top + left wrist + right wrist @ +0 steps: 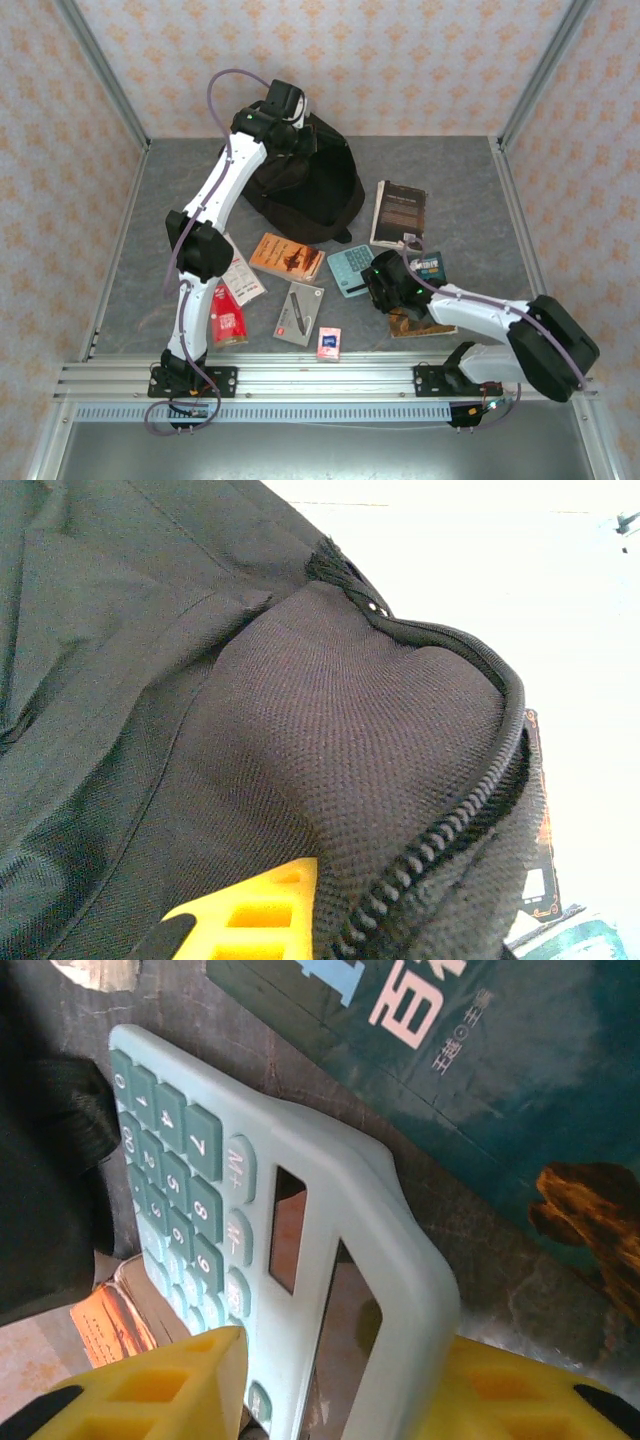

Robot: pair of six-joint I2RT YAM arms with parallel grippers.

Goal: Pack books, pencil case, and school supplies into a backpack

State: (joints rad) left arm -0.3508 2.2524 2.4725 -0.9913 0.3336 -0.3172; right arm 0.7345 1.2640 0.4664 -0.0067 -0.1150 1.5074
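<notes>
The black backpack [310, 190] sits at the back centre. My left gripper [288, 112] is shut on its fabric at the top; in the left wrist view one yellow finger [250, 915] presses the backpack [300, 730] beside the open zip. My right gripper [385, 285] is closing on the display end of the pale teal calculator [348, 268], its yellow fingers [150, 1390] at both sides of the calculator [200, 1180]. The black book [399, 213], orange book [288, 256] and larger book [480, 1080] lie on the table. The pencil case is out of view.
A grey flat box [299, 313], a tiny blue-and-pink box [328, 344], a red packet [228, 318] and a white-and-red card [243, 275] lie near the front left. The larger book [432, 268] lies partly under my right arm. Patterned walls enclose the grey table [450, 170].
</notes>
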